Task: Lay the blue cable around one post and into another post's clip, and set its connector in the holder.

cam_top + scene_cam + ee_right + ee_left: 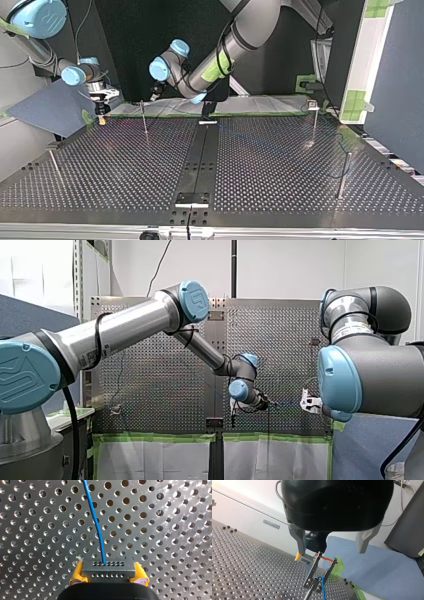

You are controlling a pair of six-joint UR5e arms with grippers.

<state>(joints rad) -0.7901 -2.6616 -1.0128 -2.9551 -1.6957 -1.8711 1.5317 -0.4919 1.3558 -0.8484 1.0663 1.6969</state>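
right gripper (108, 577) pinches the connector (109, 566); left gripper (330, 552) stands wide open.
you'll see a grey block connector with rows of small holes, clamped between the yellow pads (76, 576) in front of the perforated panel (175, 530). the thin blue cable (96, 520) leaves its upper row and runs ahead across the panel. in the left wrist view it shows low between the two metal prongs of a post's clip (311, 581), just beside the connector. the left gripper's metal fingers (298, 540) are spread, nothing between them, with that clip ahead.
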